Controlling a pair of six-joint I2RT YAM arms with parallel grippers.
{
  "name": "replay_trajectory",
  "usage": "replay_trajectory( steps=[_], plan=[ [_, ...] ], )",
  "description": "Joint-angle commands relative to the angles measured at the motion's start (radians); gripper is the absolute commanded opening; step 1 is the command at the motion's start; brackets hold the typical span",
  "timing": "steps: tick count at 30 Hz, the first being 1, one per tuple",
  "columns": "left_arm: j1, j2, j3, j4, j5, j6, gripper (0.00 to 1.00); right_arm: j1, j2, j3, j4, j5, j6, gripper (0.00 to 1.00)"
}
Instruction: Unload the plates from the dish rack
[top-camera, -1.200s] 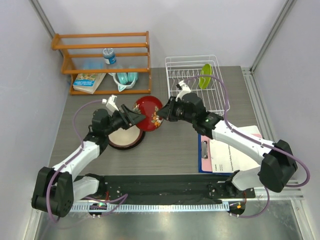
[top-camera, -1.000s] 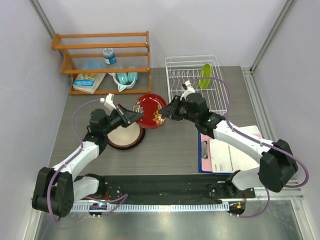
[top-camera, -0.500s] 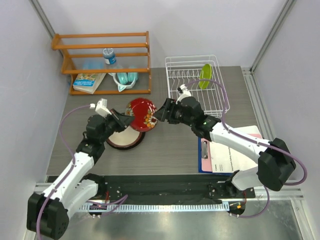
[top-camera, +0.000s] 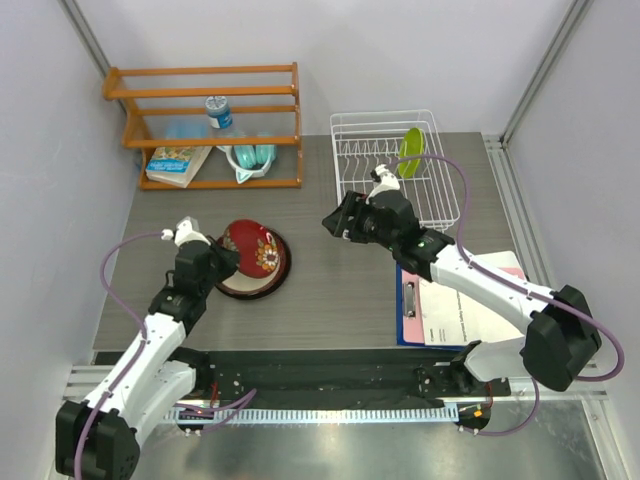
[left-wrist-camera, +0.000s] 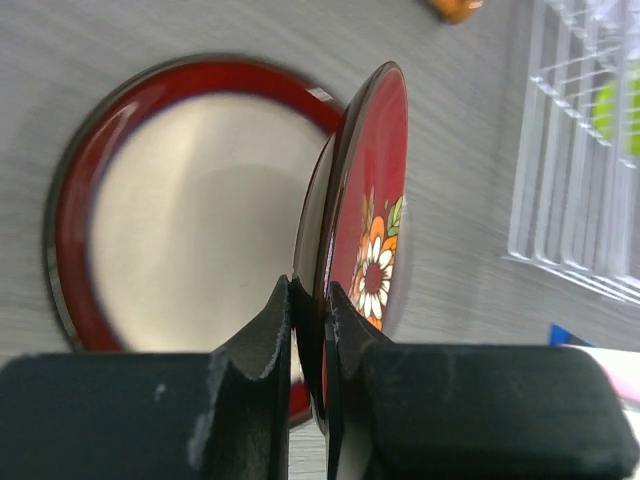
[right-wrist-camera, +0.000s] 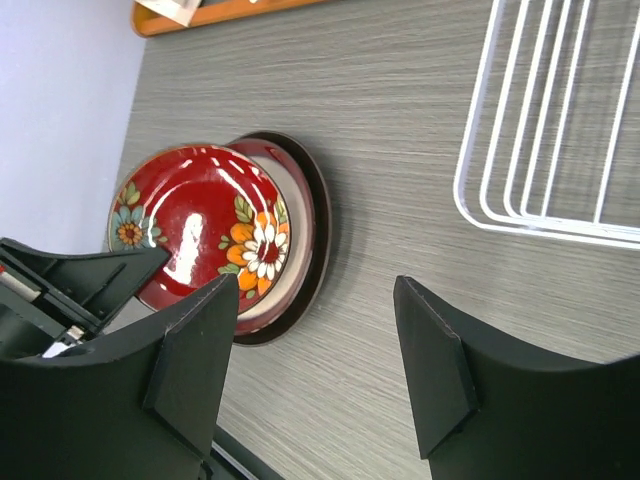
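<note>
The smaller dark red plate (top-camera: 252, 248), painted with flowers, stands tilted on edge over the larger maroon-rimmed plate (left-wrist-camera: 180, 230), which lies flat on the grey tabletop (top-camera: 330, 290) left of centre; whether the two touch is hidden. The left fingers (left-wrist-camera: 275, 340) are pressed nearly together, pinching the red plate's rim. The lime green plate (top-camera: 410, 152) stands upright among the tines of the white dish rack (top-camera: 385, 114) at the far right of the tabletop. Just in front of the rack's near left corner the right fingers (right-wrist-camera: 195, 370) are spread wide, holding nothing, facing the red plate. An orange wooden shelf (top-camera: 200, 72) sits at the far left, and a blue clipboard (top-camera: 408, 310) with papers lies beside the right arm
</note>
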Motion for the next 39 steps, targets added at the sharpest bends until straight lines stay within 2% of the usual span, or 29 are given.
replay_trajectory(
  steps=[1,8,9,10,12,15,17,21,26,30,31,32,35,39],
  plan=[
    [0.007,-0.008,-0.049,0.076,-0.084,-0.048,0.0,-0.012,-0.046,-0.009,-0.004,0.025,-0.037,0.69],
    [0.007,0.01,-0.08,0.062,-0.092,-0.055,0.0,-0.062,-0.048,0.013,-0.055,0.045,-0.075,0.69],
    [0.009,0.016,-0.08,0.056,-0.094,-0.055,0.15,-0.088,-0.045,0.022,-0.068,0.056,-0.086,0.69],
    [0.009,0.022,-0.079,0.05,-0.097,-0.057,0.25,-0.104,-0.04,0.034,-0.107,0.071,-0.095,0.69],
    [0.009,0.027,-0.08,0.03,-0.106,-0.055,0.32,-0.137,-0.034,0.071,-0.133,0.117,-0.133,0.69],
    [0.009,0.025,-0.083,0.006,-0.124,-0.054,0.52,-0.208,-0.012,0.135,-0.188,0.214,-0.2,0.69],
    [0.009,0.025,-0.08,0.003,-0.127,-0.042,0.52,-0.249,0.014,0.187,-0.208,0.249,-0.228,0.69],
    [0.009,0.035,-0.057,-0.022,-0.15,-0.032,0.67,-0.302,0.093,0.287,-0.228,0.315,-0.305,0.7],
    [0.009,0.035,-0.005,-0.042,-0.114,-0.011,0.71,-0.371,0.27,0.456,-0.231,0.366,-0.366,0.69],
    [0.009,0.027,0.049,-0.011,0.018,0.015,0.74,-0.414,0.479,0.596,-0.222,0.424,-0.417,0.68],
    [0.009,0.027,0.053,0.043,0.119,0.023,0.74,-0.424,0.517,0.634,-0.243,0.423,-0.431,0.68],
    [0.009,0.033,0.058,0.076,0.176,0.024,0.75,-0.432,0.558,0.724,-0.265,0.427,-0.436,0.67],
    [0.007,0.082,0.084,0.185,0.373,0.021,0.76,-0.451,0.678,0.85,-0.274,0.46,-0.475,0.66],
    [0.007,0.166,0.116,0.265,0.509,0.034,0.76,-0.466,0.819,1.007,-0.286,0.495,-0.541,0.66]
  ],
)
